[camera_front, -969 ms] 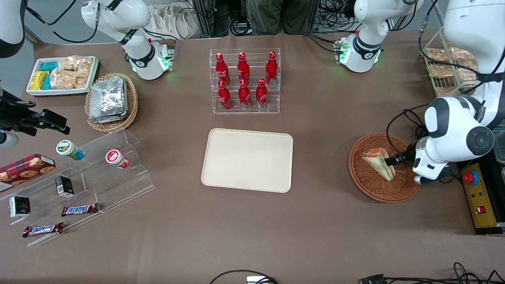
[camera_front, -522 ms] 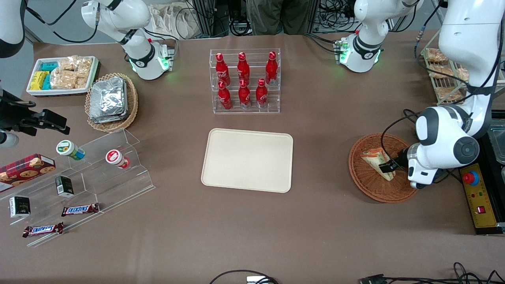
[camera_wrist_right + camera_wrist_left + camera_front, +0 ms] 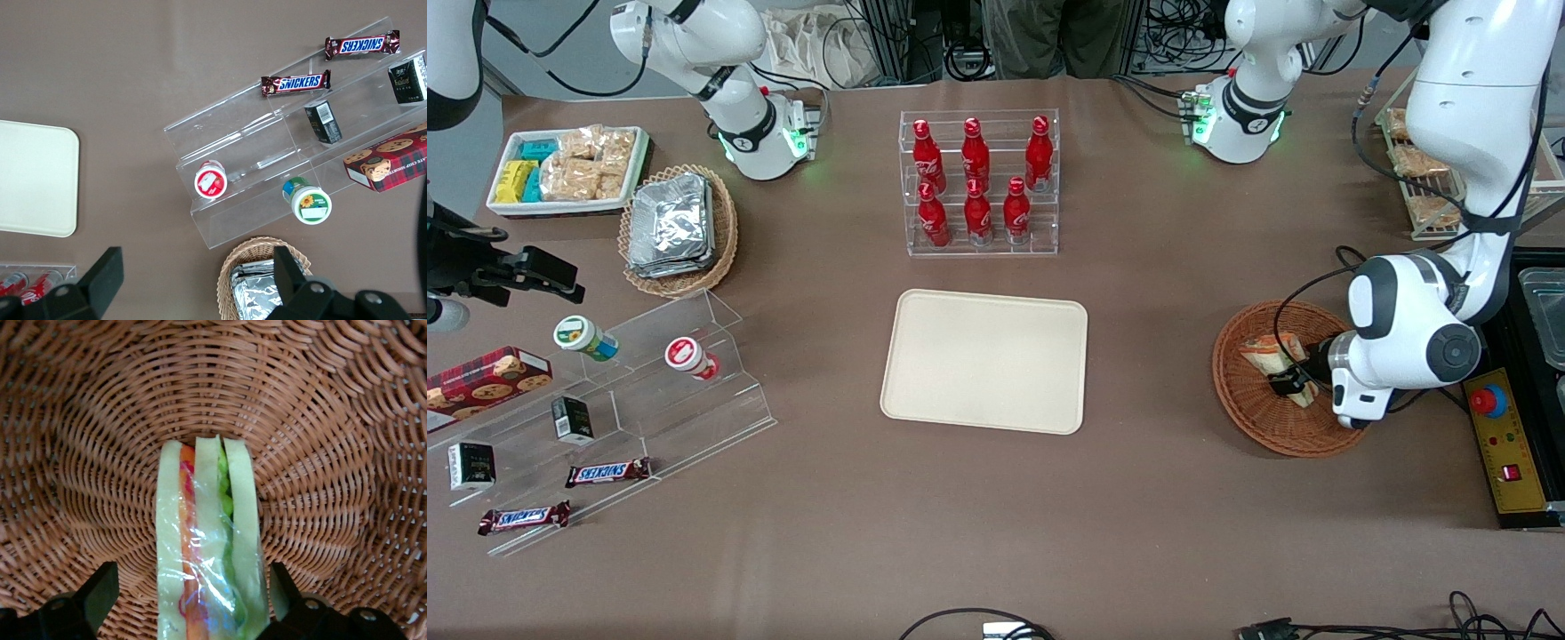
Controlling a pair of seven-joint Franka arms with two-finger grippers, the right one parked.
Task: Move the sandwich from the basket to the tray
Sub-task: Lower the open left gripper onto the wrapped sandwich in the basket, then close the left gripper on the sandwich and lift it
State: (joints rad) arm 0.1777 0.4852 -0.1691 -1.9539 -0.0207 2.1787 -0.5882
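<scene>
Sandwich (image 3: 203,540) lies in the basket (image 3: 320,420), wrapped in clear film, standing on edge with filling layers up — its long axis points straight out from the gripper (image 3: 1288,382). Gripper is down in the basket, open, one finger on either side of the wedge's near end, neither clearly touching. In the front view the arm hides part of the sandwich. Tray (image 3: 985,360) sits mid-counter, well apart, toward the parked arm's end — likely the carry direction after closing.
</scene>
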